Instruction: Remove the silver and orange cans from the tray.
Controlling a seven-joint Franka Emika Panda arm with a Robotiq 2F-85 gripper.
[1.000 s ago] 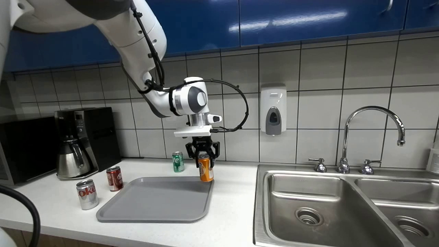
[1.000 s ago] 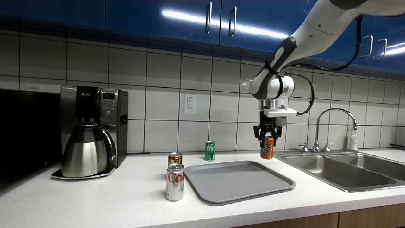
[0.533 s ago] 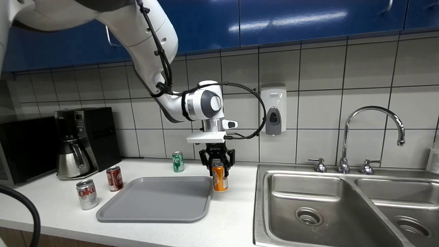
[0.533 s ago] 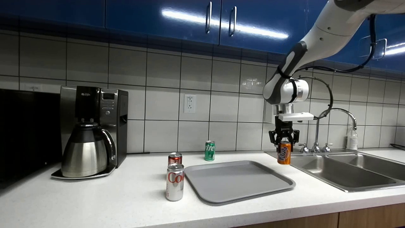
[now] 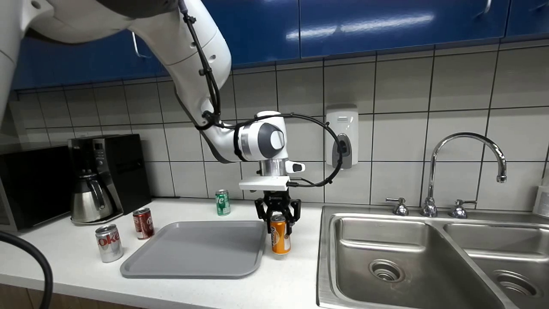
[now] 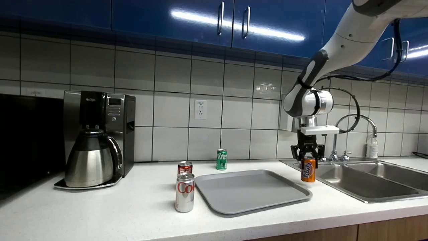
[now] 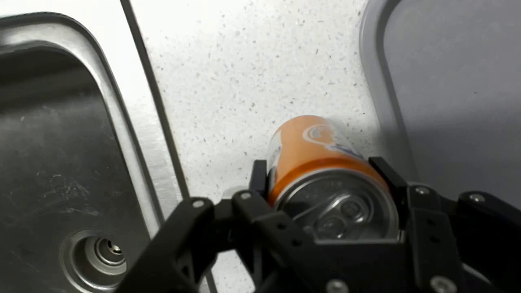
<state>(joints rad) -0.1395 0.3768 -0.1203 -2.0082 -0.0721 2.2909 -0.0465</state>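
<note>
I have brought the orange can (image 5: 281, 240) nearer the sink (image 5: 327, 257), lower in both exterior views. My pincer (image 7: 324, 179) clasps it from either side, between sink and tray (image 5: 197, 251); whether it touches the table (image 5: 296, 279) I cannot tell. The silver can (image 5: 109, 243) stands beside the tray.

White glare streaks on blue cabinets (image 6: 187, 31), bright counter (image 7: 252, 81), shadow across gray tray (image 7: 456, 93)

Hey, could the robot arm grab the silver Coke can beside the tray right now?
Probably not yet: the gripper is closed on the orange can, so it would likely need to release that first. Otherwise the silver can looks accessible, standing upright and uncovered beyond the tray.
</note>
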